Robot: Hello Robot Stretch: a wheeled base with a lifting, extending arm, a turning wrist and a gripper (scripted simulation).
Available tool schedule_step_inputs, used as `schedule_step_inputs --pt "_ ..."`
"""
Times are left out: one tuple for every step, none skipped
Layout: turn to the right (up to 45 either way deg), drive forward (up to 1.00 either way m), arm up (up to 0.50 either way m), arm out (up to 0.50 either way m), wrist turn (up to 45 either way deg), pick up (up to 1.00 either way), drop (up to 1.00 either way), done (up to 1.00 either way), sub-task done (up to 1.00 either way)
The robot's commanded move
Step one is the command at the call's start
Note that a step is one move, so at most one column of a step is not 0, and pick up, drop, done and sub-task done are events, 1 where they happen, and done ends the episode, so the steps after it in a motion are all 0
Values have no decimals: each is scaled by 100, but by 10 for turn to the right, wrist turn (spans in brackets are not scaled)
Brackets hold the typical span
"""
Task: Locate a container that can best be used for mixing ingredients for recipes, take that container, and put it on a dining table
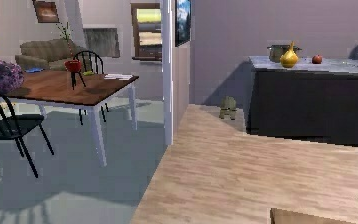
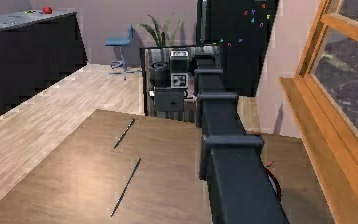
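Note:
A dining table (image 1: 62, 90) with a dark wood top and white legs stands at the forward view's left, black chairs (image 1: 9, 122) around it. On the dark counter (image 1: 307, 100) at the right sit a grey round vessel (image 1: 277, 50), a yellow vase (image 1: 289, 58) and a red apple (image 1: 317, 59). In the arm side view my arm (image 2: 222, 130) rises over a wooden tabletop (image 2: 77, 180). The gripper (image 2: 163, 100) sits left of the white marked squares (image 2: 178, 66), in front of a dark wire frame. I cannot tell whether it holds anything.
A red pot with a plant (image 1: 74, 66) stands on the dining table. Two thin dark utensils (image 2: 124, 134) lie on the wooden tabletop. A blue chair (image 2: 119, 45), a potted plant (image 2: 162, 30), a dark fridge (image 2: 237, 40) and a window (image 2: 337, 90) lie beyond. A white wall edge (image 1: 170, 70) splits the forward view.

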Motion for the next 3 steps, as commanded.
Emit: schedule_step_inputs --pt "0 0 -4 0 0 0 0 0 0" --pt "0 0 -32 0 0 0 0 0 0" --pt "0 0 0 0 0 0 100 0 0"
